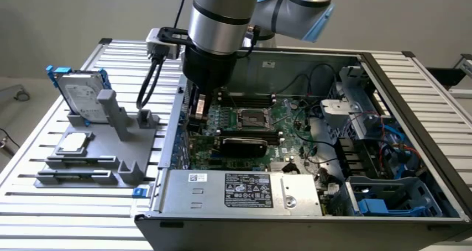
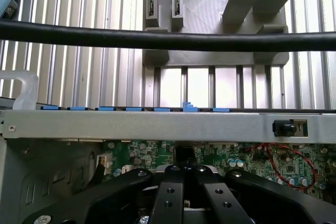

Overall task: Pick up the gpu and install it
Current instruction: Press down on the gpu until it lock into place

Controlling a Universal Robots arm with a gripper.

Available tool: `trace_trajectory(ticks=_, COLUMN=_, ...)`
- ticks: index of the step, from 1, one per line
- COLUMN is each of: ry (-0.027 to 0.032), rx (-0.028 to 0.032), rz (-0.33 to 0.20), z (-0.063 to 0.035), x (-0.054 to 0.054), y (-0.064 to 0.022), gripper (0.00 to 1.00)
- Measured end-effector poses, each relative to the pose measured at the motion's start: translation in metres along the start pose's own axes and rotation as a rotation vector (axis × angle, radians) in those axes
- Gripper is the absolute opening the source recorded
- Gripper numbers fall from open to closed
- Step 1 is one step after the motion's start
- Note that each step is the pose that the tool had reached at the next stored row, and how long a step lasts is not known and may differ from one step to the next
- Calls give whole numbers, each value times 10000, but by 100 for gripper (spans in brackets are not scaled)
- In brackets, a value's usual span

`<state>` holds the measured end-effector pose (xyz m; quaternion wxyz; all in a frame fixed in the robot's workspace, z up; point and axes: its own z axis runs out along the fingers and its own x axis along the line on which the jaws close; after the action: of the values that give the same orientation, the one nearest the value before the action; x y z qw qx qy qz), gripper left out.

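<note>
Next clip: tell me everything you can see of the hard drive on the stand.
The hard drive is a silver metal slab with a white label, edged by a blue plastic frame. It stands on edge in a slot of the gray holder on the slatted table, outside the computer case, on the exterior view's left.

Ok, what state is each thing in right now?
gripper: shut, nothing visibly held, inside the computer case.
gpu: upright on the motherboard, not held.
computer case: open, side panel off.
hard drive: standing upright in the grey holder.
square chip: lying flat on the grey holder.
</note>
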<state>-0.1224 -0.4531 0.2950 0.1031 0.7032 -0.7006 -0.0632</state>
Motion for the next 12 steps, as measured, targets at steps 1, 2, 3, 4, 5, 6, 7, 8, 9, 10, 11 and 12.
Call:
trace_trajectory(ticks=1, ry=0, rx=-2, rz=-1, z=0, x=0, y=0, gripper=11)
trace_trajectory(ticks=2, ry=0, rx=-5, rz=-2, z=0, x=0, y=-1, gripper=11)
trace_trajectory(ticks=3, ry=0, rx=-6, rz=-2, z=0, x=0, y=-1, gripper=11)
trace_trajectory(ticks=4, ry=0, rx=-6, rz=-4, z=-1, x=0, y=-1, gripper=11)
trace_trajectory(ticks=5, ry=1, rx=-7, rz=-7, z=-1, x=0, y=0, gripper=11)
trace_trajectory(ticks=6, ry=1, rx=-7, rz=-10, z=-2, x=0, y=0, gripper=11)
trace_trajectory(ticks=7, ry=4, rx=-9, rz=-14, z=-4, x=1, y=0, gripper=11)
trace_trajectory(ticks=8, ry=5, rx=-11, rz=-18, z=-7, x=1, y=1, gripper=11)
trace_trajectory(ticks=9, ry=8, rx=-19, rz=-21, z=-14, x=1, y=3, gripper=11)
trace_trajectory(ticks=10, ry=8, rx=-23, rz=-24, z=-17, x=1, y=3, gripper=11)
trace_trajectory(ticks=11, ry=6, rx=-27, rz=-27, z=-18, x=1, y=4, gripper=11)
trace_trajectory(ticks=12, ry=5, rx=-30, rz=-29, z=-19, x=1, y=4, gripper=11)
